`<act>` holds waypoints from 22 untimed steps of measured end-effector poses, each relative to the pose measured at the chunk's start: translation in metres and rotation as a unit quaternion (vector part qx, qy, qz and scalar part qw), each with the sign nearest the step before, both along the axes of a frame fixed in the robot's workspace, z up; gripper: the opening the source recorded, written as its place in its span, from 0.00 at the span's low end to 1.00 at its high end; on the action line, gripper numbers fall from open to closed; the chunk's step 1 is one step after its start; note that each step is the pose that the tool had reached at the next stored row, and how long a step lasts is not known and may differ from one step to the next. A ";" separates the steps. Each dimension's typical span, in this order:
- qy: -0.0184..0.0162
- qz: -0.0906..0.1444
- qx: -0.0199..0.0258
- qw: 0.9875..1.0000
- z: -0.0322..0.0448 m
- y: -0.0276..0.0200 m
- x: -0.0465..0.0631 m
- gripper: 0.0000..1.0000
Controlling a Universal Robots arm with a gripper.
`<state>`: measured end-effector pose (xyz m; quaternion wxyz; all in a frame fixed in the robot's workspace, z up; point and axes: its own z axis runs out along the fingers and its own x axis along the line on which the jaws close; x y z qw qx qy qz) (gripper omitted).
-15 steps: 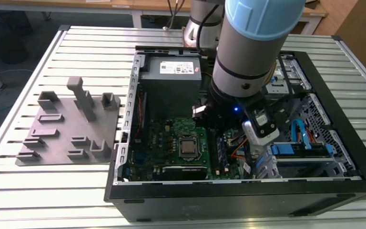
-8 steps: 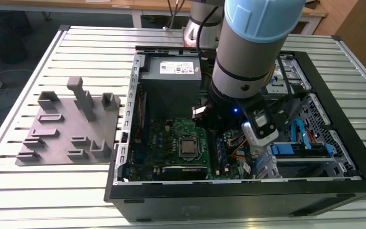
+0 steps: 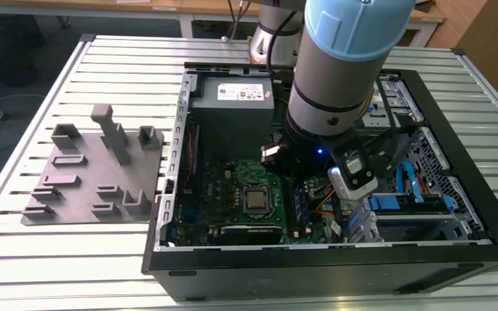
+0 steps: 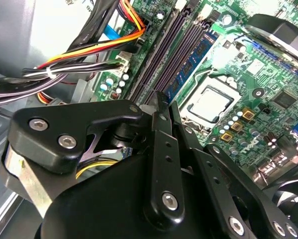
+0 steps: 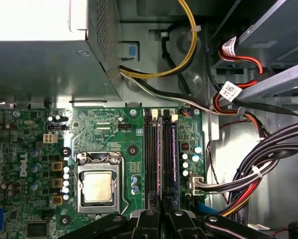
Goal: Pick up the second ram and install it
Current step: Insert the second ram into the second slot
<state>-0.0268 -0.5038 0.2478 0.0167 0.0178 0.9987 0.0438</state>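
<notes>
My gripper [image 4: 164,102] hangs low inside the open computer case [image 3: 318,259], right over one end of the black ram sockets [image 5: 161,154]. Its black fingers [image 5: 148,217] are drawn close together, and I see nothing between them. In the second wrist view a blue-green ram stick [image 4: 195,60] stands seated in the socket nearest the processor [image 4: 209,104]. I cannot tell whether that stick is the second ram. The neighbouring sockets [image 4: 161,55] look dark. The fingers show below the arm's wrist [image 3: 331,110] in the exterior view.
A grey moulded tray [image 3: 76,188] with upright posts lies at the exterior view's left, outside the case. The power supply [image 5: 39,55] sits beyond the processor [image 5: 96,188]. Bundled cables [image 5: 268,149] and drive bays [image 3: 414,201] crowd the side past the sockets.
</notes>
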 end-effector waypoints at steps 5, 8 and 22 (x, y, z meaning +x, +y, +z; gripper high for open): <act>0.000 0.000 0.000 1.000 -0.0037 0.0000 0.000 0.11; 0.000 0.000 0.000 1.000 -0.0072 0.0000 -0.001 0.11; 0.000 -0.023 -0.003 1.000 -0.0191 0.0000 -0.004 0.11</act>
